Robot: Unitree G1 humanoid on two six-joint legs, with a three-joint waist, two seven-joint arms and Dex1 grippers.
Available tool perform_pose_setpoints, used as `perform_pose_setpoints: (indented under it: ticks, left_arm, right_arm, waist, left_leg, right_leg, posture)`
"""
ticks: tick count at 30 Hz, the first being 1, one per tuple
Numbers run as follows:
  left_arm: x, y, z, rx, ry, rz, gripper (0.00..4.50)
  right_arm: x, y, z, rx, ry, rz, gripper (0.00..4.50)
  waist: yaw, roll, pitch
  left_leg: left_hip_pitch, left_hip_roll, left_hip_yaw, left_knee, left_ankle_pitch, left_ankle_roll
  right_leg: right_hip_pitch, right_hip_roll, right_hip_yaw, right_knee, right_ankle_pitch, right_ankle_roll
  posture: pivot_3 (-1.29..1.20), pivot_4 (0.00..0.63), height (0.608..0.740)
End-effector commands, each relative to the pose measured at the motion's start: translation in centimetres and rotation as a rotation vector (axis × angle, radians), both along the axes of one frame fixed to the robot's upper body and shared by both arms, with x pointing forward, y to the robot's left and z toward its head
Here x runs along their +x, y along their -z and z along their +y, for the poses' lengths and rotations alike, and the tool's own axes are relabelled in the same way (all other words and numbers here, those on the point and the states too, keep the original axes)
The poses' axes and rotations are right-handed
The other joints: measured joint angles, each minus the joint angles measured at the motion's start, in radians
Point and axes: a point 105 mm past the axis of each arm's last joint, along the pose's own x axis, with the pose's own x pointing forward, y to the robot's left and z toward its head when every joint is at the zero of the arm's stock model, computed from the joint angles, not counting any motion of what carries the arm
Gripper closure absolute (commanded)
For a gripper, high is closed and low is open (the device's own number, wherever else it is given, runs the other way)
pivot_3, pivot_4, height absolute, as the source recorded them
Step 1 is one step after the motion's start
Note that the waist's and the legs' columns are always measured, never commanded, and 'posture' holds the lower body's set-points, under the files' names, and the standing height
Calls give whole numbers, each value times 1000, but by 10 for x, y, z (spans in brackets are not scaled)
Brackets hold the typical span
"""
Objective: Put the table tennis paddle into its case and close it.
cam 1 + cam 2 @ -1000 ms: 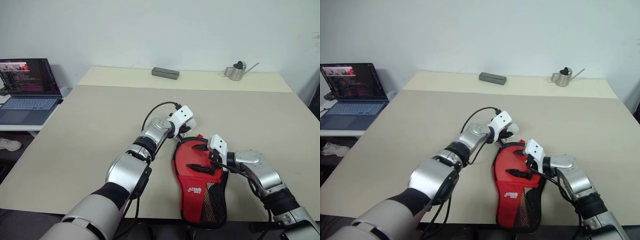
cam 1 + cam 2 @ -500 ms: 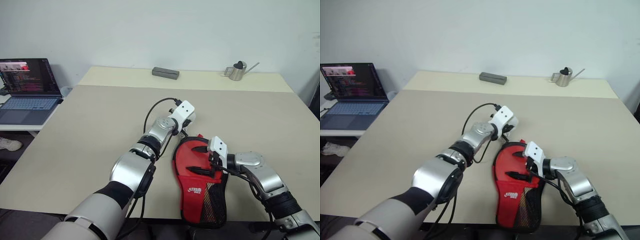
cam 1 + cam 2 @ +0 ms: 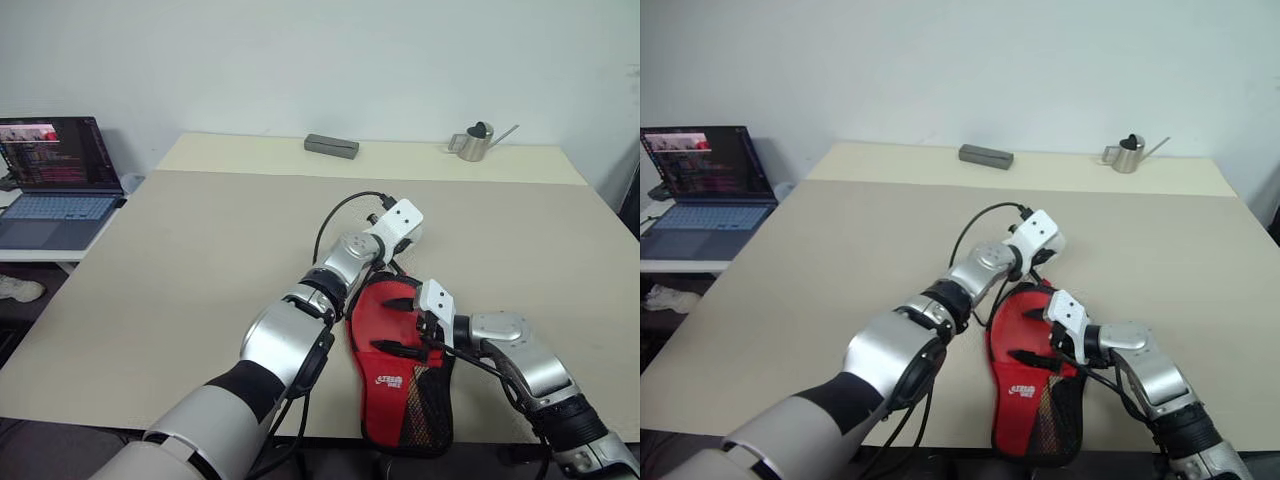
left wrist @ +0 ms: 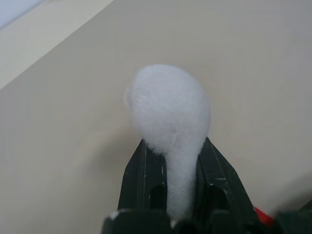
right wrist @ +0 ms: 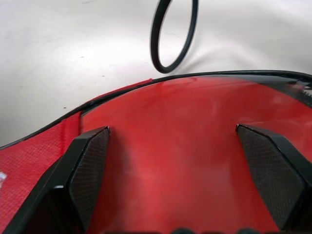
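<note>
A: Case [image 3: 400, 372] lies at the near tabletop [image 3: 200, 250] edge, wide free surface beyond it.
B: And the fingers?
A: Left fingers [image 4: 146, 178] pinch the white charm [image 4: 168, 114] past the case's far end; right gripper [image 5: 180, 161] spread wide over the paddle [image 5: 175, 146] inside.

Even, soft indoor light falls on the table [image 3: 200, 250], bright without glare. Shadows are faint, lying close under the arms. The head views are sharp. In the left wrist view the white plush charm [image 4: 168, 117] looks soft and slightly overexposed.
</note>
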Motion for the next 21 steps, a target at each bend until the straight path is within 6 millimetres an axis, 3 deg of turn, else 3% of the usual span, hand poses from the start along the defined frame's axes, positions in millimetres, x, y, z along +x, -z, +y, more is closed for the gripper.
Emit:
perform_pose_setpoints:
  ticks: [1, 9, 17, 21]
  left_arm:
    - [-7, -27, -27, -18, 80, -90, 4240]
    - [-25, -16, -48, 42, 184, -104, 4240]
    - [-26, -9, -46, 96, 213, -129, 4240]
    - [-38, 5, -51, 124, 293, -91, 4240]
  right_arm:
    - [-27, 56, -11, -127, 19, 230, 0]
    - [-29, 55, -10, -125, 28, 230, 0]
    - [-30, 56, -11, -126, 33, 231, 0]
    - [-30, 56, -11, -126, 33, 231, 0]
  waist:
    - [1, 0, 0]
    - [1, 0, 0]
    - [1, 0, 0]
    - [1, 0, 0]
  left_leg:
    - [0, 0, 0, 0, 0, 0]
    - [0, 0, 0, 0, 0, 0]
    - [0, 0, 0, 0, 0, 0]
    - [0, 0, 0, 0, 0, 0]
  right_leg:
    - [0, 0, 0, 0, 0, 0]
    - [0, 0, 0, 0, 0, 0]
    - [0, 0, 0, 0, 0, 0]
    - [0, 0, 0, -1, 0, 0]
  posture:
    - [0, 150, 740]
    - [0, 150, 740]
    - [0, 150, 740]
    - [0, 150, 740]
